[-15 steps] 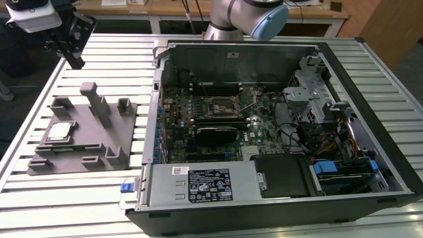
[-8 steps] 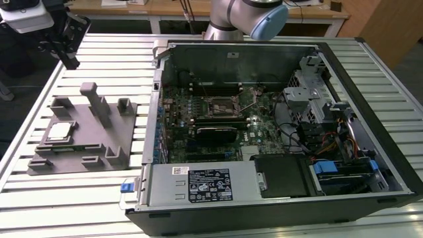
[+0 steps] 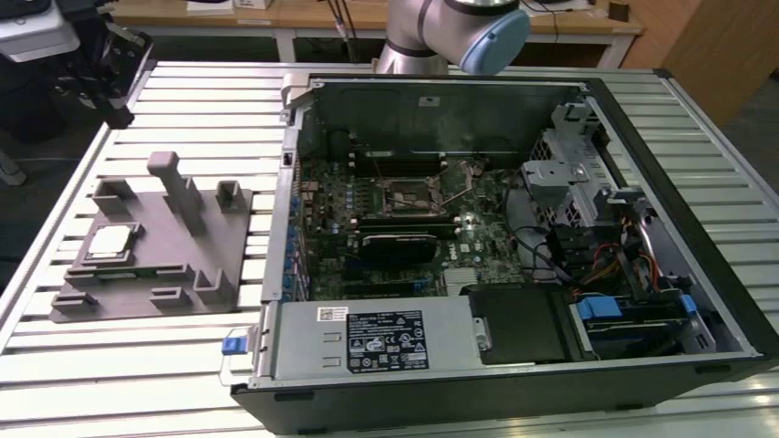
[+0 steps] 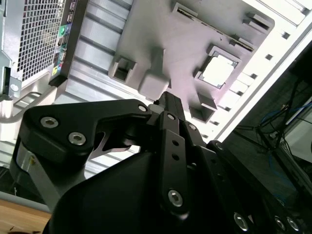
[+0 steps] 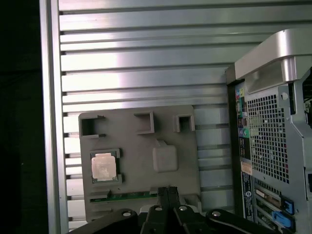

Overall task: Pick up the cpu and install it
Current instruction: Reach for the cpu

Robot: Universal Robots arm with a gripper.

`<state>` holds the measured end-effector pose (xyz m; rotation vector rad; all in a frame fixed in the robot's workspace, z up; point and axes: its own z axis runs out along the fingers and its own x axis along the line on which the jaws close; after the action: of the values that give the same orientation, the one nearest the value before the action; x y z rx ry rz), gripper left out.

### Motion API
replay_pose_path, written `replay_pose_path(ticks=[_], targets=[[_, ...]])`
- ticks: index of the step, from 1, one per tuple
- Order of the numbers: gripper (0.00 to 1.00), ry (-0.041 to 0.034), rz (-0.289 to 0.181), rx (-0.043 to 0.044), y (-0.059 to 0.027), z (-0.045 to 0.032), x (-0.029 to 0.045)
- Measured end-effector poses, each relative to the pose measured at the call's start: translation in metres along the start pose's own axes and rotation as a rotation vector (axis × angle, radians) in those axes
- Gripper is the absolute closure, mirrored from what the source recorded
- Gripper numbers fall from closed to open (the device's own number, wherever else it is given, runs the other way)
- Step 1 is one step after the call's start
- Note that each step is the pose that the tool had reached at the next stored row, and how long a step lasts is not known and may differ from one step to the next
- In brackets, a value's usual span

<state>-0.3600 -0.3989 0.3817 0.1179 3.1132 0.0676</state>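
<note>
Plainly, the chip (image 3: 109, 242) lies flat in a square pocket of the grey tray (image 3: 159, 260), which rests on the slatted counter (image 3: 182, 100) beside the open computer case (image 3: 487, 406). Well clear of the tray, the jaws are pressed together, holding nothing.

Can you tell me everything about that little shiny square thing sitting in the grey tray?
The cpu is a small flat square with a silvery metal top and a pale rim. It lies flat, top up, in a square pocket of the grey tray, which sits on the slatted table beside the open computer case. In both wrist views its top shines brightly. Only the tray touches it; the gripper hangs apart from it, near the tray's edge.
</note>
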Motion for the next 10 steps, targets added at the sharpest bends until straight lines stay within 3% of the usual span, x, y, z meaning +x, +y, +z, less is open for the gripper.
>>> replay_pose_path(ticks=[10], targets=[[0.89, 0.0, 0.0, 0.0001, -0.0017, 0.0006, 0.0213]])
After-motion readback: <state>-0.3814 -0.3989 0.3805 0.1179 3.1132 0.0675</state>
